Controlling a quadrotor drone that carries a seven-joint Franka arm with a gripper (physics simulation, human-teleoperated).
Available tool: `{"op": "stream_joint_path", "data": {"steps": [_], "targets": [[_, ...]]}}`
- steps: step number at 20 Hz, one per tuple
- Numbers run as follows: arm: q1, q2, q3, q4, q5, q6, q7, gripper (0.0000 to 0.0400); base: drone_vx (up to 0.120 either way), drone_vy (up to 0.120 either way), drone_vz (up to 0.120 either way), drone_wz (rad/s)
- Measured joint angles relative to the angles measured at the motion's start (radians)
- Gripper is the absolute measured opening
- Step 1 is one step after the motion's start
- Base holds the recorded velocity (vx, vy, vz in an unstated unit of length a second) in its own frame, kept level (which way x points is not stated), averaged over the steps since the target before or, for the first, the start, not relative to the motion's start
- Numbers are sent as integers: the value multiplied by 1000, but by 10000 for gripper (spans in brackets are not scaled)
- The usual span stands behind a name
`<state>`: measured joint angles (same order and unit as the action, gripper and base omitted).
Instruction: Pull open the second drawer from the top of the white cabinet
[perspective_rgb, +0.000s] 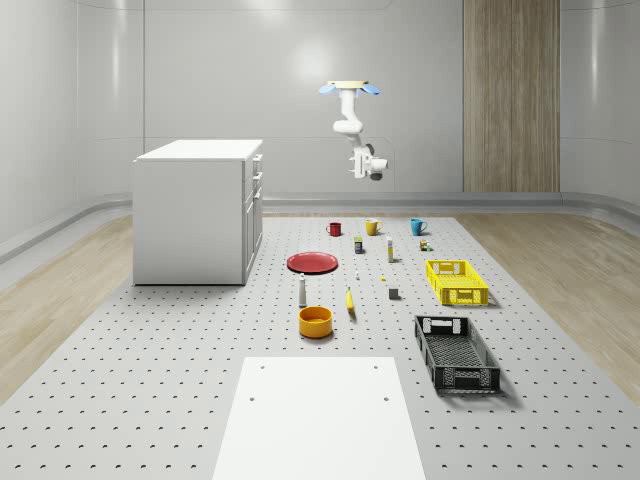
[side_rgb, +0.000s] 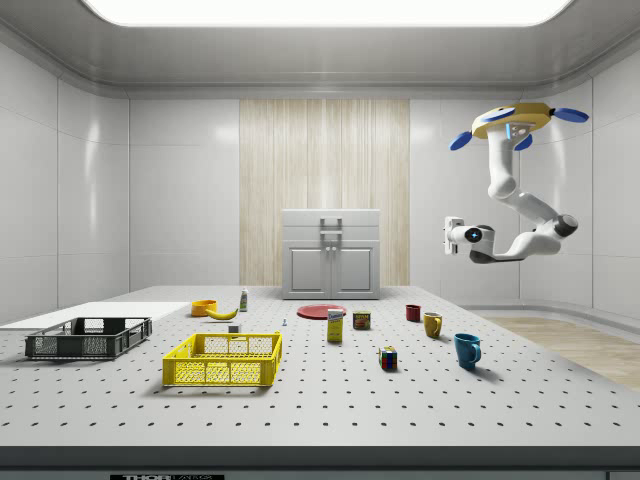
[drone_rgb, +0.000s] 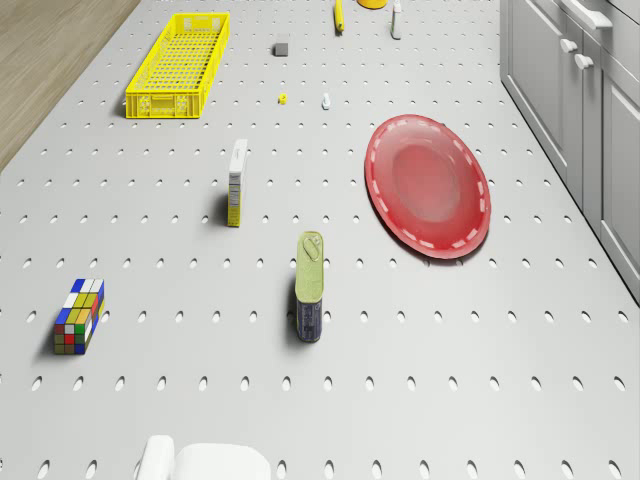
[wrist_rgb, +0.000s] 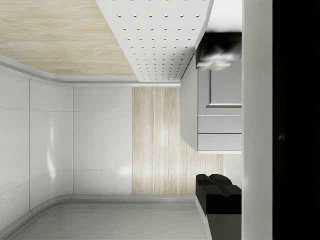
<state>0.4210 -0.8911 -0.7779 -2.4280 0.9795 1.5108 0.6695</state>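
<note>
— Where do we find the white cabinet with drawers (perspective_rgb: 198, 212)?

— It stands on the grey perforated table (perspective_rgb: 150, 380), toward the whole-scene view's left, its drawer front facing that view's right. In the side view we see its front (side_rgb: 331, 254) head-on at the far end, with handles stacked at the top centre. All the drawers sit flush, the second from the top included.

— What lies nearest to it?

— A flat red round plate (perspective_rgb: 312, 262) lies just beside its front. Beyond that we see an orange bowl (perspective_rgb: 315, 321), a yellow banana (perspective_rgb: 350, 301), a red mug (perspective_rgb: 334, 229), a yellow mug (perspective_rgb: 372, 227) and a blue mug (perspective_rgb: 417, 226). Further out lie a yellow plastic crate (perspective_rgb: 456, 281) and a black plastic crate (perspective_rgb: 456, 352).

— And the robot?

— The yellow drone with blue rotors (perspective_rgb: 350, 88) hovers high above the far part of the table, over the mugs, well apart from the cabinet. Its arm hangs down and bends, and the hand (side_rgb: 452, 235) points toward the cabinet. We see that its fingers are spread wide.
</note>
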Motion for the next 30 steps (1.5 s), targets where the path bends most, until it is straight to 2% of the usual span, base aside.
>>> {"op": "stream_joint_path", "data": {"steps": [30], "targets": [[139,-124,-59,-17,-91,122,75,305,120,-120,0,0]]}}
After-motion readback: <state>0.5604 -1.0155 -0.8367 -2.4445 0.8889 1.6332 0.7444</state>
